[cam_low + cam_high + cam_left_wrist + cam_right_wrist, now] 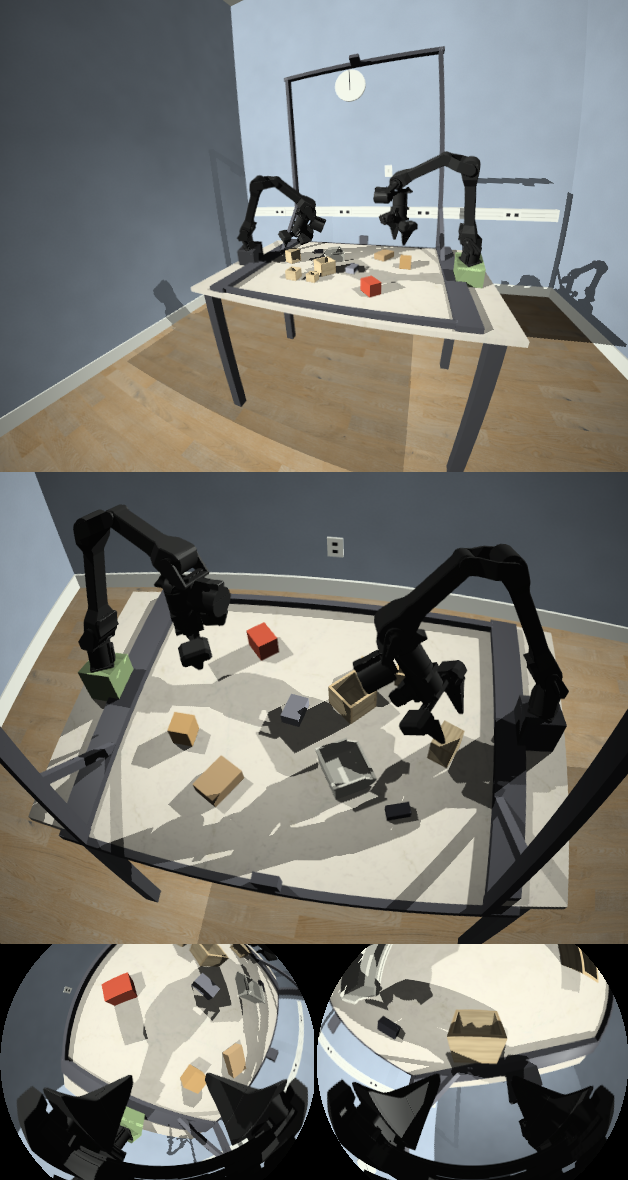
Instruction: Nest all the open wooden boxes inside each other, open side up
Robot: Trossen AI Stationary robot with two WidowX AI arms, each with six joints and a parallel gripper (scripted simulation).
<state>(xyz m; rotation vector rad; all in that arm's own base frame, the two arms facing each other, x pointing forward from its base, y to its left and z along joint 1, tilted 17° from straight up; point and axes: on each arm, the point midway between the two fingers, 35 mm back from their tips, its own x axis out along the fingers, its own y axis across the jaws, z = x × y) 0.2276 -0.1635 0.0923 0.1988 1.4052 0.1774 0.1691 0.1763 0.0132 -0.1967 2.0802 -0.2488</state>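
Note:
The biggest wooden box [355, 709] [324, 266] [209, 955] stands open side up. Another wooden box [440, 752] [292, 255] [476, 1050] lies on its side, its opening facing the table's middle. Two smaller boxes [292, 274] [312, 277] stand behind the biggest; the right arm mostly hides them in the top view. My right gripper [452, 726] [476, 1079] is open and empty, above the tipped box. My left gripper [400, 241] [170, 1078] is open and empty, high above the table.
A grey open tray [372, 776] and a black block [398, 811] lie in front. A grey-blue block [294, 708] sits beside the biggest box. A red cube [262, 640], an orange block [182, 728] and a tan block [219, 778] lie on the left arm's side.

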